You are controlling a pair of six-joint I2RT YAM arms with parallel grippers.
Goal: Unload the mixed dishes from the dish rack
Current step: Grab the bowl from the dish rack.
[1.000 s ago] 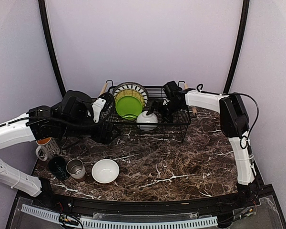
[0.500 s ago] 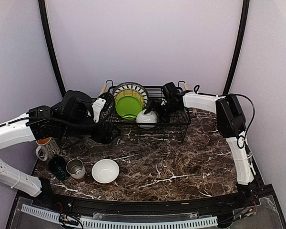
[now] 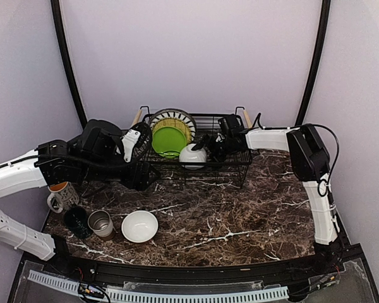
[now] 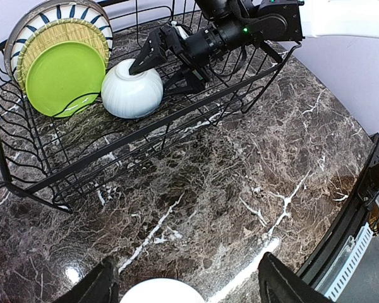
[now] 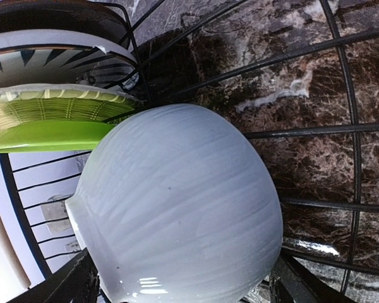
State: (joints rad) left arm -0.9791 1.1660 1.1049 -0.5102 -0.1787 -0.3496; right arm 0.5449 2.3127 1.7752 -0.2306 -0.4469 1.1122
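Observation:
The black wire dish rack stands at the back of the table. It holds a lime-green plate, a yellow plate and a striped plate on edge, plus an upturned white bowl. My right gripper reaches into the rack from the right. It is open, its fingers straddling the white bowl, which fills the right wrist view. My left gripper is open and empty, hovering over the table in front of the rack's left end, above another white bowl.
A steel cup, a dark green mug and a pale mug stand on the marble table at the near left. The rack's wooden handles stick up at its ends. The left arm lies across the left side.
My right gripper has moved left and lower inside the rack, closing in round the upturned white bowl. The left arm has not moved.

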